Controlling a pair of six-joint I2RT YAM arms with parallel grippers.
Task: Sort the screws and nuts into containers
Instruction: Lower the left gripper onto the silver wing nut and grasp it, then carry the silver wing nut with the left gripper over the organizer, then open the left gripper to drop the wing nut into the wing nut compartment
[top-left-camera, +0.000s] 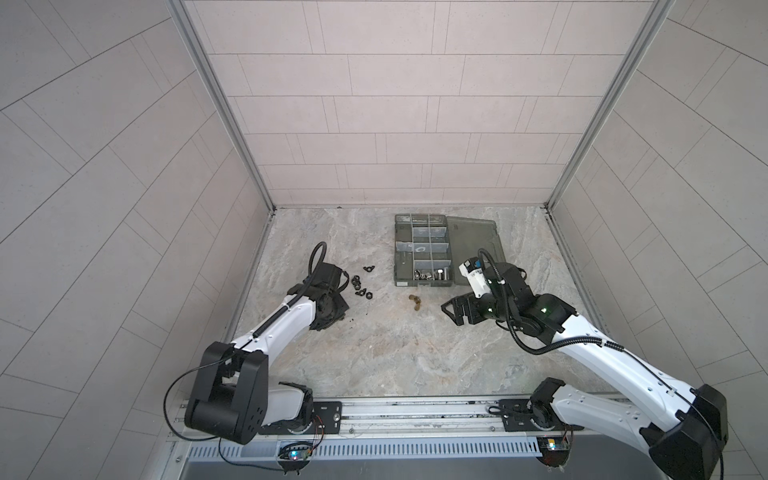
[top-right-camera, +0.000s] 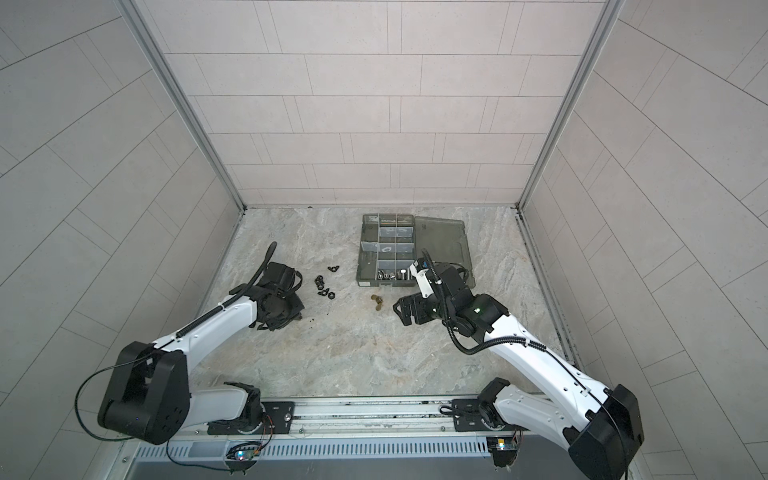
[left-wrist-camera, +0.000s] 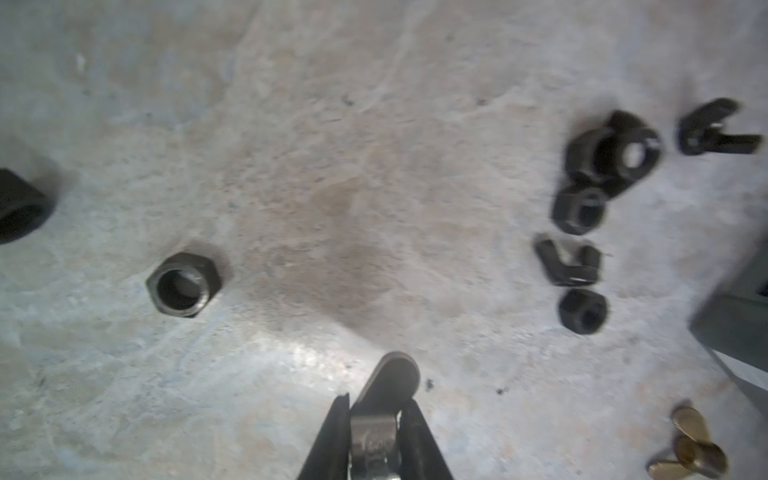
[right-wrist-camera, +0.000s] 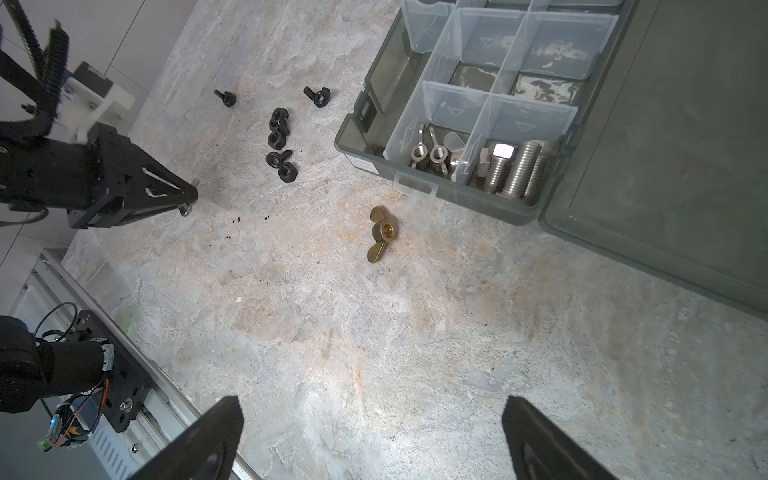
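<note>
The left fingers (left-wrist-camera: 328, 449) are clenched on a silver wing nut (left-wrist-camera: 388, 386) near the left edge of the bench (right-wrist-camera: 332, 332), one wing poking past the tips. The nut is small, light, stiff and smooth, so it will likely twist; a grip across the flat wings looks safest. The right fingers (right-wrist-camera: 216, 432) are spread and empty, near the box (right-wrist-camera: 490, 205).

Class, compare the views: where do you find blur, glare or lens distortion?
Left wrist view: motion blur smears the black nuts; the hex nut looks crisper. Right wrist view: sharp, with glare on one screw. In both top views: evenly lit, nuts mere specks.
</note>
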